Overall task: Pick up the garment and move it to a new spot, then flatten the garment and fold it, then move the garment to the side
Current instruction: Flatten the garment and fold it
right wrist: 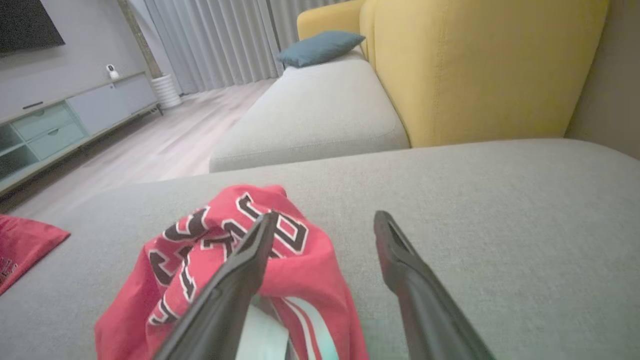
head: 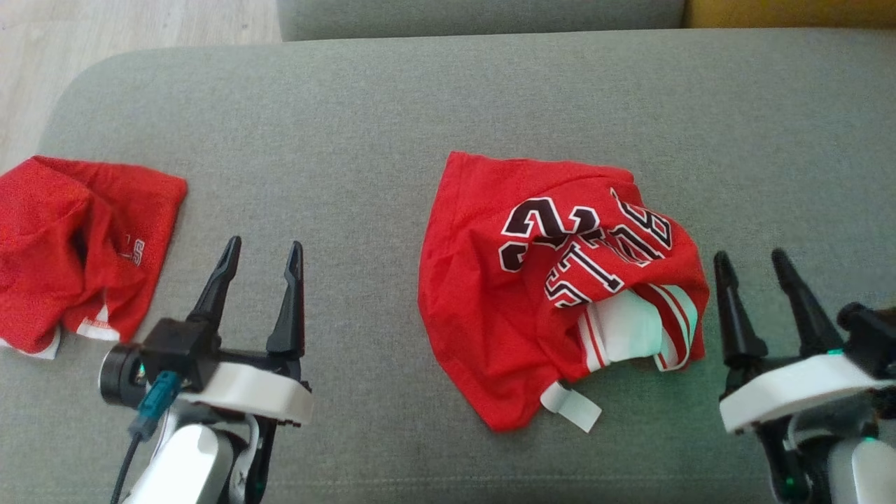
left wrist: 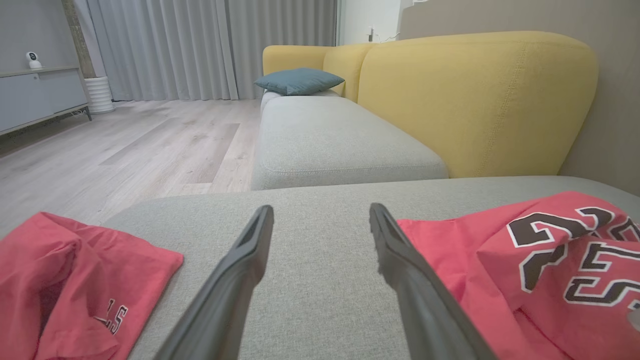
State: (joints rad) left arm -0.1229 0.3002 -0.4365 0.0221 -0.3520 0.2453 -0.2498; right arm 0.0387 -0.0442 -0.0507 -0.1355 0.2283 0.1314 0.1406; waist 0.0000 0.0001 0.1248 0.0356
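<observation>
grey woven sofa seat (head: 392, 105) lies under the left jaws and the right jaws, both spread wide and empty, likely poised to grab. between them, just beside the right jaws, the crumpled red mesh jersey (head: 483, 294) heaps softly, unflattened. outside the left jaws sits another red garment (head: 70, 238). beyond, a padded yellow backrest (left wrist: 475, 100).

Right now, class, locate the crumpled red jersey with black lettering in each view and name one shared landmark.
Head view: jersey just right of centre.
Left wrist view: jersey at lower right.
Right wrist view: jersey at lower left-centre.
Shared landmark: the second red garment, left of it in all three.
</observation>
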